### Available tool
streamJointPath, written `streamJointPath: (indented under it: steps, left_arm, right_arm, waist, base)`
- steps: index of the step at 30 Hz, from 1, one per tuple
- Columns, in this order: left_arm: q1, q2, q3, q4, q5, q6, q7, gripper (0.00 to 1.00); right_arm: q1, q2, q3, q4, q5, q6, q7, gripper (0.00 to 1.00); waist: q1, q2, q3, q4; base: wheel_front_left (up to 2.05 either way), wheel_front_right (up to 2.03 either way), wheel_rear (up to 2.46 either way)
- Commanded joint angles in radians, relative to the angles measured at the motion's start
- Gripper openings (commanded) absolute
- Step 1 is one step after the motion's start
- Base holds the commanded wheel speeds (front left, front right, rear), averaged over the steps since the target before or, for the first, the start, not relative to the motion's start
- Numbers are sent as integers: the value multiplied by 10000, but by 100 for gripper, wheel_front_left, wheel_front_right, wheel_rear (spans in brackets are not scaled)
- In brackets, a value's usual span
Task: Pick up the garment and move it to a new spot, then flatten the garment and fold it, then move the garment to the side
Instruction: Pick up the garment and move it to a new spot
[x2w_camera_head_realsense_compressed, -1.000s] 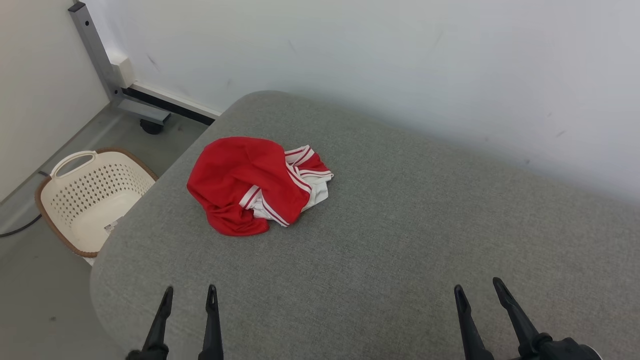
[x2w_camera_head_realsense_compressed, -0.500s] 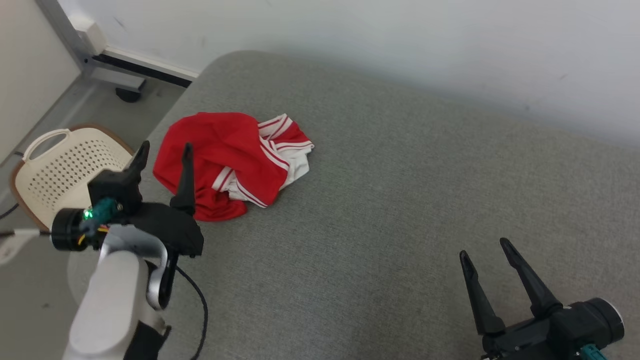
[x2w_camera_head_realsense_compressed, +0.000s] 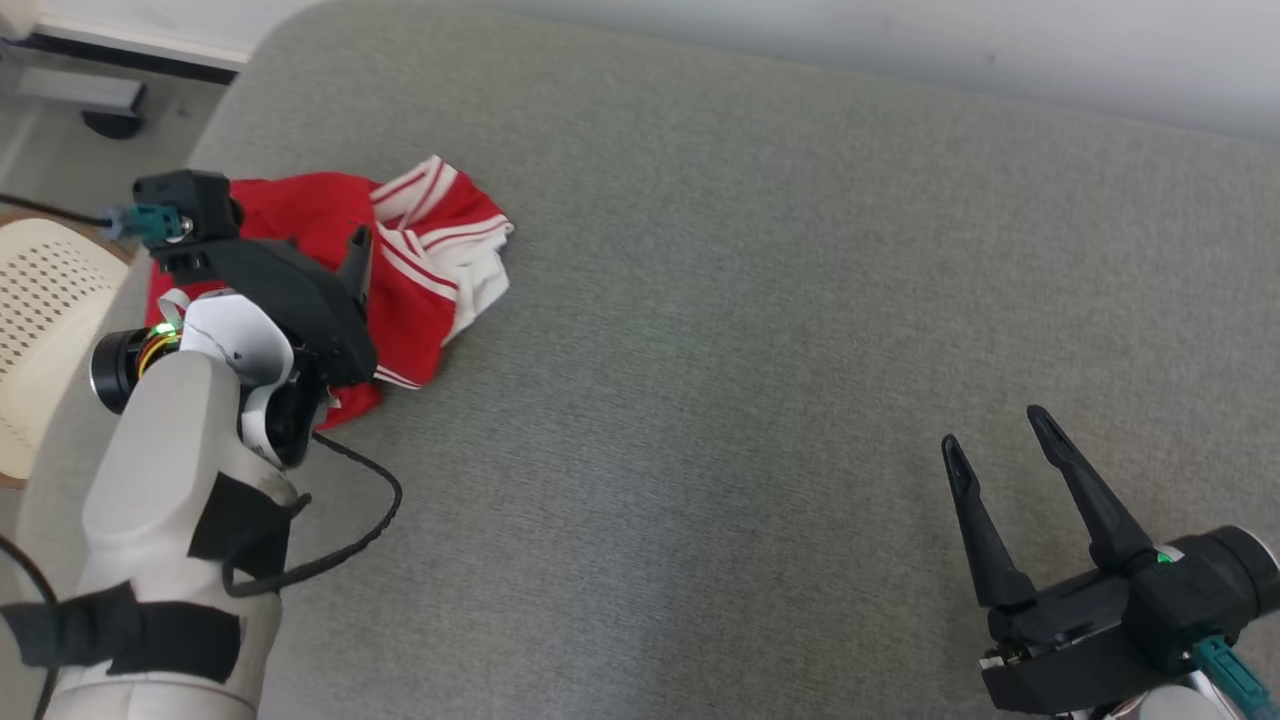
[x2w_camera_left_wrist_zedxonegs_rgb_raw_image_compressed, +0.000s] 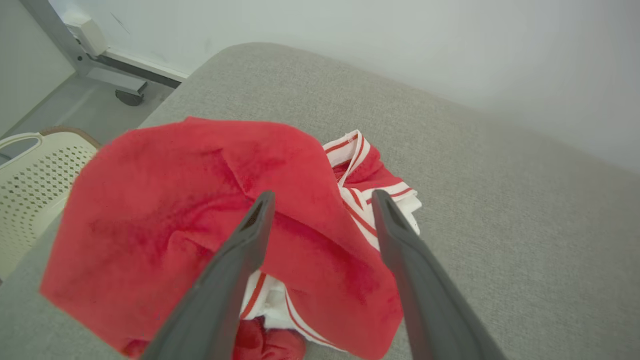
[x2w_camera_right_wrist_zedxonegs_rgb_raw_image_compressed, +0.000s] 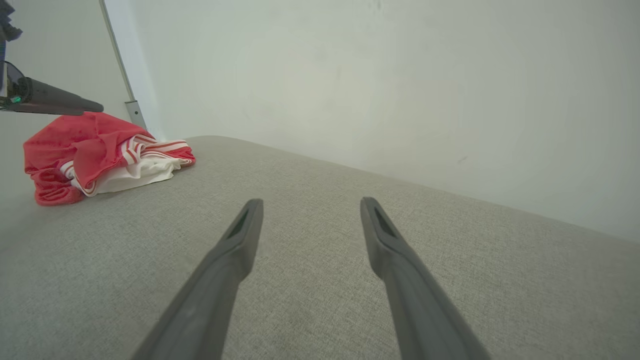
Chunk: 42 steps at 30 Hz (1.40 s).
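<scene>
In the head view, a crumpled red garment (x2w_camera_head_realsense_compressed: 430, 270) with white-striped trim lies near the far left corner of the grey fabric-covered surface (x2w_camera_head_realsense_compressed: 700, 350). The left claw (x2w_camera_head_realsense_compressed: 300, 250) hangs over the garment's left part, and its wrist hides some of the cloth. The right claw (x2w_camera_head_realsense_compressed: 992, 430) is at the lower right, well apart from the garment, with its fingers spread and nothing between them. A cream perforated laundry basket (x2w_camera_head_realsense_compressed: 40, 300) stands on the floor beside the surface's left edge.

In the left wrist view, the left claw (x2w_camera_left_wrist_zedxonegs_rgb_raw_image_compressed: 324, 197) is spread wide over the garment (x2w_camera_left_wrist_zedxonegs_rgb_raw_image_compressed: 165, 200), its two fingers pointing at a raised red fold. No cloth is pinched between them, and I cannot tell whether the tips touch the cloth. The basket (x2w_camera_left_wrist_zedxonegs_rgb_raw_image_compressed: 30, 175) shows at the left edge, and a metal frame with a caster (x2w_camera_left_wrist_zedxonegs_rgb_raw_image_compressed: 125, 92) stands by the wall.

In the right wrist view, the right claw (x2w_camera_right_wrist_zedxonegs_rgb_raw_image_compressed: 311, 204) is spread above bare grey fabric. The garment (x2w_camera_right_wrist_zedxonegs_rgb_raw_image_compressed: 90, 150) lies far off to the left, with a left claw finger (x2w_camera_right_wrist_zedxonegs_rgb_raw_image_compressed: 60, 101) just above it.
</scene>
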Motion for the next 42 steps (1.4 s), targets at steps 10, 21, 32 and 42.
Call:
streamJointPath:
  steps: [10, 21, 32, 42]
  left_arm:
    - [-1077, 239, -219, 1495, -558, -67, 871, 100]
    - [-1149, 268, -521, 2433, -971, -74, 468, 100]
    - [-975, 332, -1148, 2395, -1190, -79, -530, 0]
    - [-480, 1015, -1426, 1498, -1586, -73, -3529, 0]
  right_arm:
    - [-832, -90, 256, -1, 34, 6, -16, 100]
    - [-912, -95, 79, 30, 77, 6, -16, 100]
    - [-1068, -107, 72, 81, 66, 6, -16, 100]
    - [-736, 436, 124, 281, 217, 6, -16, 100]
  waist:
    - [-3, -2, 1193, -886]
    - [-3, -2, 1677, -1094]
    - [-3, -2, 1574, -1048]
    - [-3, -2, 378, -1337]
  base:
    - [0, 0, 0]
    - [0, 0, 0]
    - [0, 0, 0]
    - [0, 0, 0]
